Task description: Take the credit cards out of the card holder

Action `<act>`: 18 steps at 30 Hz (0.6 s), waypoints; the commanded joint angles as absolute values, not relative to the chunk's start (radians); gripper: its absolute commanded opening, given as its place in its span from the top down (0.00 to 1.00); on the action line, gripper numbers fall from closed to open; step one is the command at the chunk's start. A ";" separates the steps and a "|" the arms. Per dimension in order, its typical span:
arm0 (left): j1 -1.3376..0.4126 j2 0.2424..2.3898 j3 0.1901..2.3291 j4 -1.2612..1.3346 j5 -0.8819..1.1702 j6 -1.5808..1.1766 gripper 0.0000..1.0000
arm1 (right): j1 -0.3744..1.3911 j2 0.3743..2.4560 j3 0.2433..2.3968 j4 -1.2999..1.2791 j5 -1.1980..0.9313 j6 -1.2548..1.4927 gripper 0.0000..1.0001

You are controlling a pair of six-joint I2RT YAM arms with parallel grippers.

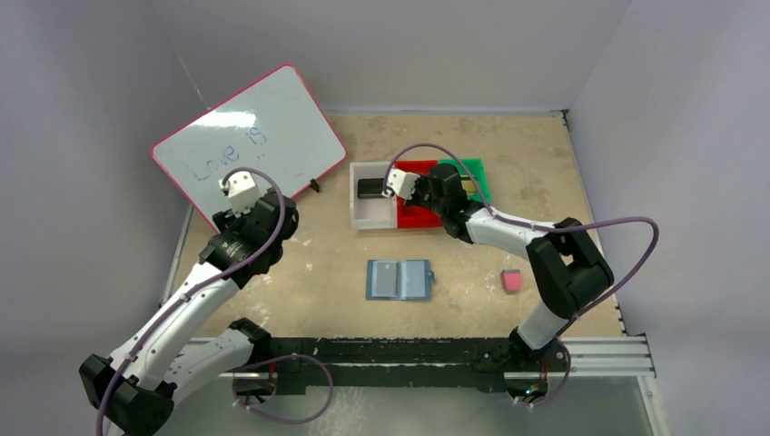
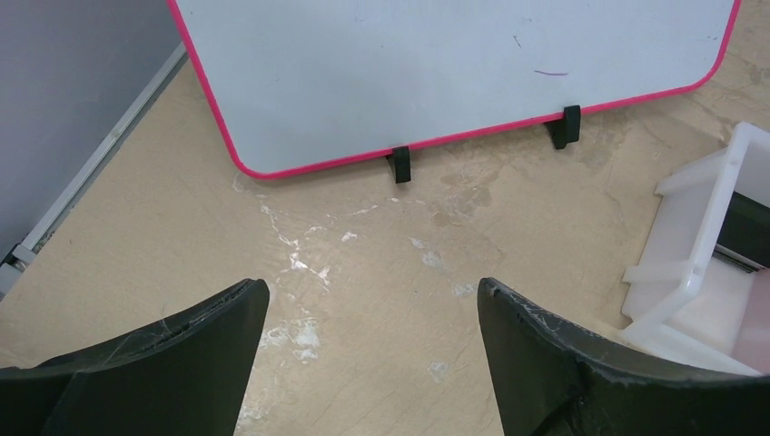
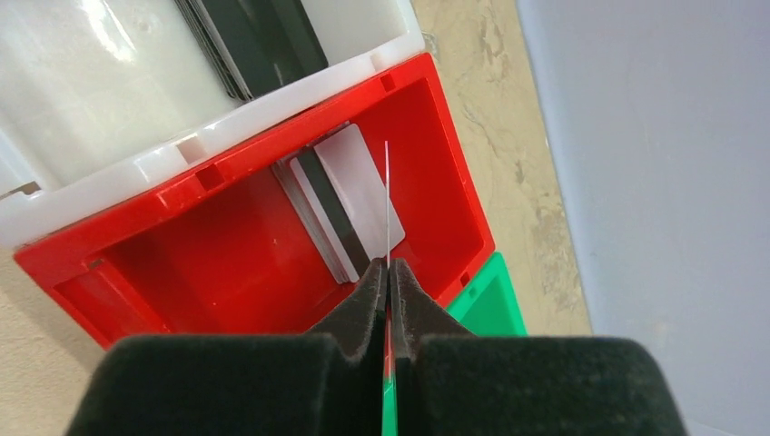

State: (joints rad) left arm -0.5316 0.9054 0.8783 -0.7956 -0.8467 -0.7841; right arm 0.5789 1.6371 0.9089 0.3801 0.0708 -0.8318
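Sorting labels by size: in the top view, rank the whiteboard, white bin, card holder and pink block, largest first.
1. whiteboard
2. white bin and card holder: too alike to rank
3. pink block

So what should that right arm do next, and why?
Probably open the right gripper and let the card drop: it is pinched edge-on right above the red bin, where other cards already lie.

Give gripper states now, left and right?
Left gripper: open, holding nothing.
Right gripper: closed on a thin card, edge-on, above the red bin.
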 commanded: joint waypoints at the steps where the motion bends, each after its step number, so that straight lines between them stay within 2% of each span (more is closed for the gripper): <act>1: -0.526 0.881 0.900 -0.797 -0.886 -0.782 0.14 | 0.567 1.659 1.003 0.353 0.036 -0.926 1.00; 18: -0.527 0.871 0.900 -0.797 -0.876 -0.777 0.13 | 0.530 1.796 1.125 0.260 0.000 -1.051 1.00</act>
State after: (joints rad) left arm -0.5312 0.8871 0.8783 -0.8021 -0.8566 -0.7841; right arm 0.5449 1.7947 1.0790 0.2752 0.0357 -1.0061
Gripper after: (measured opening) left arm 0.866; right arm 0.005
